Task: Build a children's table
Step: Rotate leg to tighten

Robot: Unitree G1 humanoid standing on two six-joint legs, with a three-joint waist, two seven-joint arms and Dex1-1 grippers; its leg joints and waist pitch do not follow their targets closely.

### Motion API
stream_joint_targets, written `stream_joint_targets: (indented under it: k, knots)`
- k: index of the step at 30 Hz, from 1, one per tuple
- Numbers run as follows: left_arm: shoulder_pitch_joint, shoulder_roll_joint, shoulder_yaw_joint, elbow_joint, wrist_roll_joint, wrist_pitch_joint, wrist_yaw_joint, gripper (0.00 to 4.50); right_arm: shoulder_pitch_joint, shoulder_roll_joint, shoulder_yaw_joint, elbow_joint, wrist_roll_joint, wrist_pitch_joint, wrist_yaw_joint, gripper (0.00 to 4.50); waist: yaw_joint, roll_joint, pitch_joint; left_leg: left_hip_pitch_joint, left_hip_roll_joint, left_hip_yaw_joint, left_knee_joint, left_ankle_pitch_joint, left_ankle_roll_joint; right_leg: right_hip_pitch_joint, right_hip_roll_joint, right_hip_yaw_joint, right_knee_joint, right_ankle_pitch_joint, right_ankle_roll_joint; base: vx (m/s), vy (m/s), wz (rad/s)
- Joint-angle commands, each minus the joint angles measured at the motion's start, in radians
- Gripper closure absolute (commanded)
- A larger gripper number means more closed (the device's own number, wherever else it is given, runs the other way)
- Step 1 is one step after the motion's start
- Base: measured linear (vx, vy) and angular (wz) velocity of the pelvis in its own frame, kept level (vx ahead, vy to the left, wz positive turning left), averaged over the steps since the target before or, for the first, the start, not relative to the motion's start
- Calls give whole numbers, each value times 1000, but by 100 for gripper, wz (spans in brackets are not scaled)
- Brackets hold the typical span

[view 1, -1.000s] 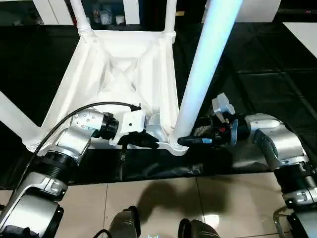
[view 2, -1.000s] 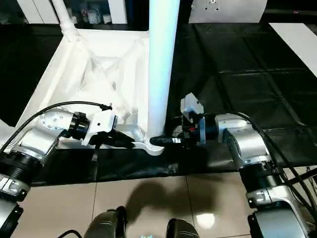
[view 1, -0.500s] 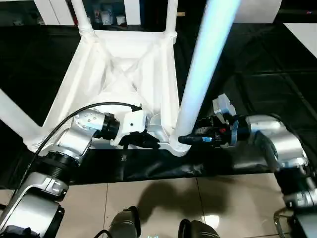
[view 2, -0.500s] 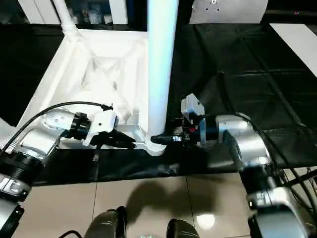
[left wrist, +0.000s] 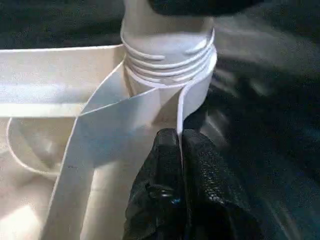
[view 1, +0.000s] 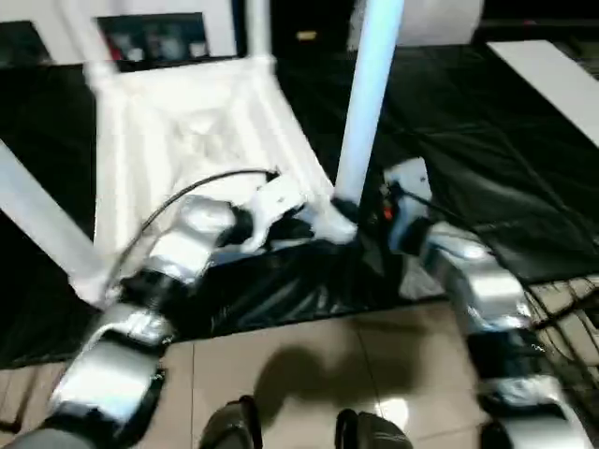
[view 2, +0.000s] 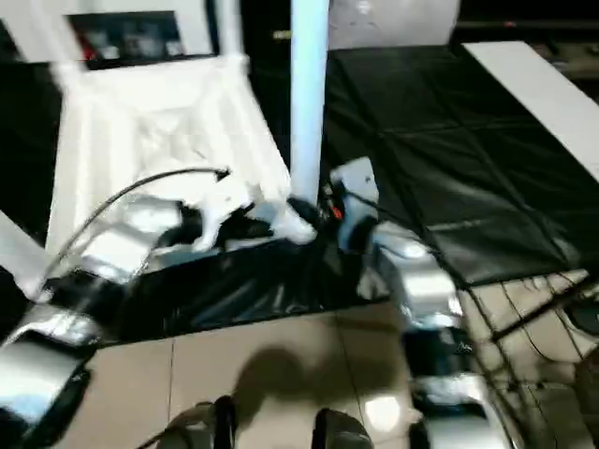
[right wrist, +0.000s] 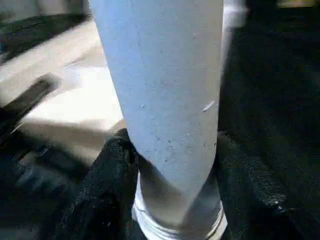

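Both arms have swung with the table top [view 1: 178, 140], which now sits turned on the black mat [view 1: 468, 168], while the head view itself has shifted, so part of that change is the camera's. Left gripper [left wrist: 180, 145] stays pinched flat on the thin rim wall of the top just beside the corner socket [left wrist: 170, 65]; right gripper [right wrist: 170, 165] straddles the base of the upright leg [view 1: 370, 94], a finger [right wrist: 100, 190] on each side, about half closed against it. That leg stands in the near socket with thread rings showing, so it looks not fully seated. Other legs [view 1: 37, 220] already stand in the top. Likely step: twisting this leg home while the left steadies the top.
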Motion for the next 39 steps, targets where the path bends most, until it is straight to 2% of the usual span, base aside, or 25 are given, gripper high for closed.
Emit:
stream_joint_targets:
  k: [1, 2, 4, 5, 6, 7, 9, 10, 12, 13, 15, 16, 17, 18, 19, 20, 21, 23, 24, 25, 27, 28, 32, 35, 39]
  knots:
    - [-67, -81, 19, 6, -5, 12, 149, 450, -2, 92, 70, 76, -3, 49, -80, 256, -6, -6, -68, 48, 65, -50, -81, -495, -78, 12, -97, 52, -101, -516, -143, 0, 0, 0]
    - [-87, -101, 33, 25, -3, 18, 193, 450, -23, 127, 37, 108, -3, 37, -161, 256, -8, -7, -68, 44, 64, -50, -83, -482, -68, 18, -98, 51, -104, -498, -137, 0, 0, 0]
    - [-107, -126, 48, 42, -2, 24, 236, 450, -54, 175, -28, 154, 28, 16, -239, 256, -13, -2, -72, 44, 65, -45, -87, -472, -60, 12, -93, 54, -101, -417, -150, 0, 0, 0]
    - [-114, -135, 53, 48, 0, 22, 252, 450, -66, 190, -51, 170, 36, -4, -265, 221, -14, -2, -74, 45, 64, -45, -86, -473, -59, 14, -92, 53, -100, -399, -152, 0, 0, 0]
    - [-117, -142, 53, 50, 3, 17, 257, 450, -83, 199, -69, 186, 38, -46, -283, 221, -13, -4, -76, 42, 64, -40, -86, -448, -48, 17, -92, 56, -98, -339, -161, 0, 0, 0]
    - [-117, -142, 52, 49, 3, 16, 255, 450, -86, 199, -71, 188, 39, -58, -286, 221, -13, -3, -78, 35, 63, -36, -87, -404, -29, 23, -91, 57, -93, -274, -171, 0, 0, 0]
    - [-113, -138, 48, 45, 4, 8, 247, 450, -90, 195, -74, 188, 37, -69, -285, 180, -12, -7, -82, 32, 63, -29, -85, -349, 9, 28, -88, 53, -89, -225, -182, 0, 0, 0]
    - [-109, -133, 43, 43, 7, 0, 237, 450, -93, 190, -76, 190, 33, -79, -277, 177, -12, -6, -86, 32, 65, -25, -83, -323, 28, 29, -90, 52, -89, -211, -190, 0, 0, 0]
    - [-89, -109, 29, 29, 10, -22, 191, 450, -92, 159, -66, 185, 12, -117, -241, 173, -11, -4, -88, 30, 67, -21, -81, -308, 40, 27, -90, 52, -89, -200, -197, 26, 0, -2]
    - [-82, -100, 24, 25, 10, -28, 175, 450, -89, 144, -59, 183, 0, -134, -224, 149, -12, -6, -92, 29, 65, -18, -77, -283, 49, 29, -88, 53, -83, -151, -205, 57, -11, -2]
    - [-47, -64, 9, -5, 8, -55, 114, 450, -66, 82, -30, 154, -30, -193, -149, 133, -9, -7, -97, 25, 64, -14, -70, -224, 72, 32, -89, 53, -74, -68, -221, 57, -16, 0]
    - [-28, -45, 6, -21, 5, -53, 85, 450, -55, 50, -16, 142, -36, -234, -93, 130, -6, -5, -107, 21, 62, -8, -54, -104, 132, 34, -87, 52, -53, 107, -257, 55, -29, 2]
    - [-28, -45, 6, -21, 5, -53, 85, 450, -55, 50, -16, 142, -36, -234, -93, 120, -5, -6, -108, 16, 59, -7, -51, -67, 156, 38, -85, 50, -46, 160, -269, 55, -29, 2]
    - [-8, -19, 6, -28, 1, -85, 53, 450, -38, 13, -16, 104, -12, -223, -26, 106, -4, -7, -108, 13, 58, -7, -45, -23, 198, 40, -85, 48, -40, 223, -288, 0, 0, 0]
    - [3, -3, 3, -35, 2, -104, 34, 450, -29, -10, -14, 83, 1, -217, 15, 94, -4, -9, -107, 9, 56, -5, -40, -9, 225, 40, -84, 48, -37, 243, -294, 0, 0, 0]
    - [26, 27, -2, -50, -2, -137, -11, 450, -13, -59, -10, 47, 26, -209, 100, 89, -1, -10, -104, 7, 57, -6, -39, -36, 237, 41, -86, 47, -42, 209, -291, 0, 0, 0]
    - [26, 27, -2, -50, -2, -137, -11, 450, -13, -59, -10, 47, 26, -209, 100, 89, -1, -10, -104, 7, 57, -6, -39, -36, 237, 41, -86, 47, -42, 209, -291, 0, 0, 0]
    - [46, 53, -9, -65, -9, -155, -57, 450, -3, -105, -4, 24, 55, -217, 198, 73, 1, -5, -89, 13, 65, -4, -49, -170, 183, 30, -84, 47, -66, -30, -273, 0, 0, 0]
    - [55, 66, -14, -72, -14, -180, -87, 450, 0, -131, 4, 20, 63, -222, 246, 59, 1, -4, -87, 17, 68, -5, -52, -201, 162, 27, -83, 48, -71, -84, -267, 0, 0, 0]
    - [64, 79, -18, -79, -18, -190, -113, 450, 5, -159, 17, 14, 68, -233, 302, 59, 2, -4, -80, 21, 69, -5, -57, -269, 123, 21, -82, 49, -83, -191, -245, -52, -3, 0]
    - [78, 106, -31, -92, -21, -226, -162, 450, 16, -210, 46, 8, 85, -249, 412, 59, 4, -6, -77, 22, 72, -10, -65, -325, 76, 21, -85, 51, -89, -286, -214, -26, -1, 0]
    - [89, 131, -44, -100, -27, -262, -217, 450, 27, -251, 70, -2, 96, -271, 505, 59, 7, -5, -77, 28, 74, -11, -68, -353, 60, 15, -84, 53, -93, -315, -200, 0, 0, 0]
    - [106, 170, -56, -121, -53, -304, -315, 450, 34, -305, 88, -24, 136, -250, 647, 59, 13, -4, -81, 30, 77, -7, -71, -350, 50, 9, -84, 57, -87, -275, -211, 0, 0, 0]
    - [117, 188, -59, -136, -78, -326, -386, 450, 36, -344, 111, -33, 157, -247, 757, 59, 20, -7, -85, 27, 77, -4, -68, -311, 68, 13, -84, 56, -78, -218, -230, 0, 0, 0]
    - [135, 214, -81, -157, -95, -351, -477, 450, 20, -381, 145, 0, 163, -253, 869, 59, 31, -11, -92, 25, 76, 4, -57, -229, 113, 14, -85, 57, -66, -119, -264, 0, 0, 0]
